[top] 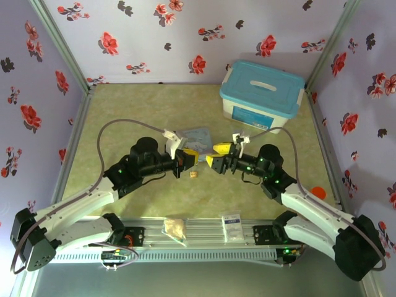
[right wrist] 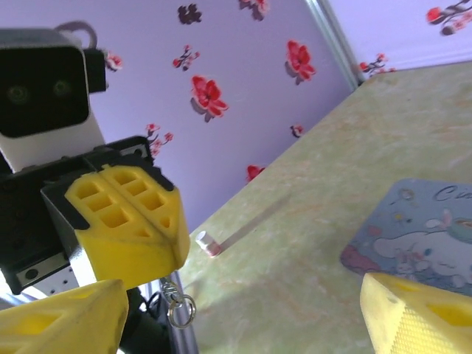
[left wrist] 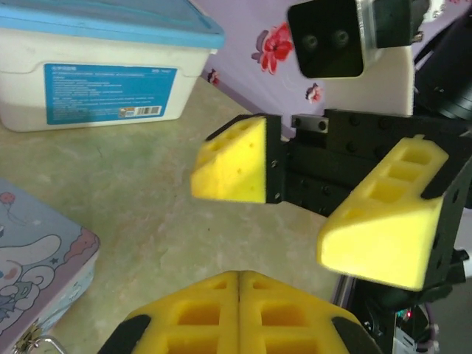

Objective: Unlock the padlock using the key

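Note:
The small brass padlock [top: 193,175] lies on the table just in front of and between the two grippers, held by neither. My left gripper [top: 189,157] [left wrist: 238,278] is shut, its yellow fingers pressed flat together. In the right wrist view a short chain and key ring [right wrist: 179,310] hang from under the left gripper [right wrist: 158,232]; the key's blade is hidden between the pads. My right gripper [top: 216,154] [right wrist: 236,317] [left wrist: 306,199] faces the left one, open, with nothing between its fingers.
A cartoon tin [top: 197,136] [left wrist: 37,258] [right wrist: 420,236] lies flat just behind the grippers. A white box with a blue lid [top: 263,96] [left wrist: 96,66] stands at the back right. Two small bags [top: 175,228] [top: 232,226] rest on the front rail.

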Tool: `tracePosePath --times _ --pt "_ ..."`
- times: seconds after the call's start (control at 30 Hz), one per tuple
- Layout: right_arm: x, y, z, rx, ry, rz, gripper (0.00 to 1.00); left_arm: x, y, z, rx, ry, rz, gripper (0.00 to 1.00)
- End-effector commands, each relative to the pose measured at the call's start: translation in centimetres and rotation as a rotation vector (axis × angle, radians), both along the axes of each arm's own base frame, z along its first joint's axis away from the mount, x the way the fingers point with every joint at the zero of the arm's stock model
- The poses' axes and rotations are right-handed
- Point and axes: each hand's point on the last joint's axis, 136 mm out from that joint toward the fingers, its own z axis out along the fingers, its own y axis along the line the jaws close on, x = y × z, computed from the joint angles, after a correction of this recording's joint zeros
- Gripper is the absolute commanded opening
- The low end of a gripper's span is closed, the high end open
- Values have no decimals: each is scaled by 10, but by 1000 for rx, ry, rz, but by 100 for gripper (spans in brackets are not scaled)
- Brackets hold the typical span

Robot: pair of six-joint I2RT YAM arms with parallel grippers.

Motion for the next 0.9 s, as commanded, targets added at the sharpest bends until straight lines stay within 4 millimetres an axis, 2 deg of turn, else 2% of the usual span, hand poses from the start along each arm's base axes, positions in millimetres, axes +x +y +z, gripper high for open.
tracePosePath --times 0.0,0.17,0.27,0.33,0.6,0.8,0.87 --pt "-15 11 5 21 -79 64 82 -9 -4 21 -28 -86 -77 0" --pt "-23 29 -1 -8 -97 118 75 -9 -8 29 -62 -88 -86 0" --pt "-22 36 -8 -21 -83 138 62 -9 -8 33 -79 -92 -83 0" --pt "-21 39 -10 -19 -79 146 61 -9 -8 37 -88 -93 -82 0" --pt "-21 38 -4 15 -123 123 48 -9 -9 34 -93 -70 -82 0" --pt "-27 37 -8 37 -96 134 48 -8 -11 38 -117 -70 -79 0" --pt "-28 34 -5 61 -104 124 52 -8 -11 37 -116 -70 -79 0"
